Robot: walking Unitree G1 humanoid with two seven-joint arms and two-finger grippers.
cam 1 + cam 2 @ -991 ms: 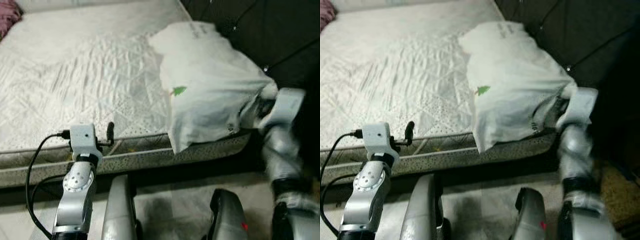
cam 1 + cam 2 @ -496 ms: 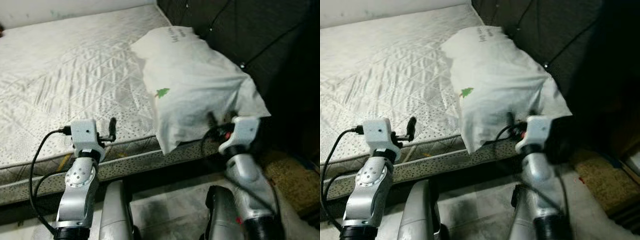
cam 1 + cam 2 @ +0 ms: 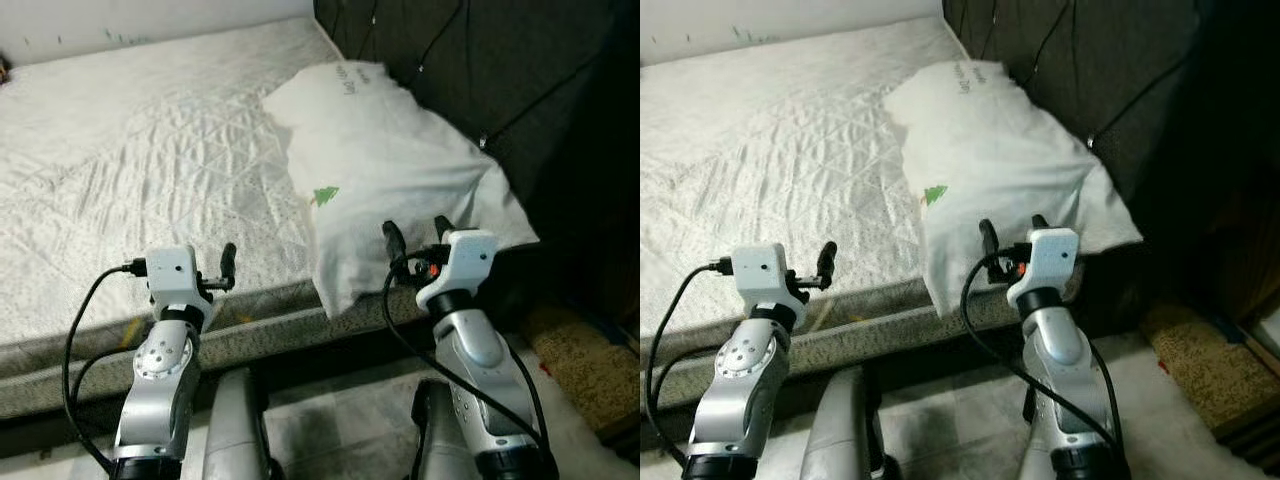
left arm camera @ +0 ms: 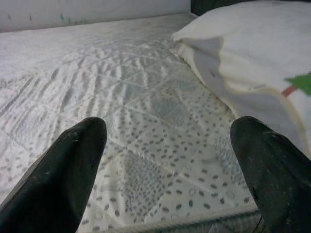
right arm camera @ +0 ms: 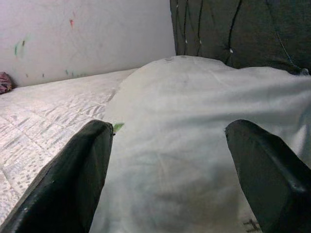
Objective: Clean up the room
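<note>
A white pillow (image 3: 390,165) with a small green tree mark lies at the right end of the bare quilted mattress (image 3: 130,150), against the dark headboard. Its near corner droops over the mattress edge. My right gripper (image 3: 418,236) is open just in front of that near corner, with nothing between its fingers; the pillow (image 5: 204,97) spreads out ahead of it in the right wrist view. My left gripper (image 4: 168,127) is open and empty at the mattress's front edge, left of the pillow (image 4: 252,53).
The dark tufted headboard (image 3: 500,70) with creased seams and buttons rises on the right. A brown mat (image 3: 580,360) lies on the floor at the lower right. The mattress's front edge (image 3: 260,325) runs straight across before my legs.
My right arm has swung in from the pillow's right side to its near corner. The pillow now lies flatter on the bed. The camera has also shifted.
</note>
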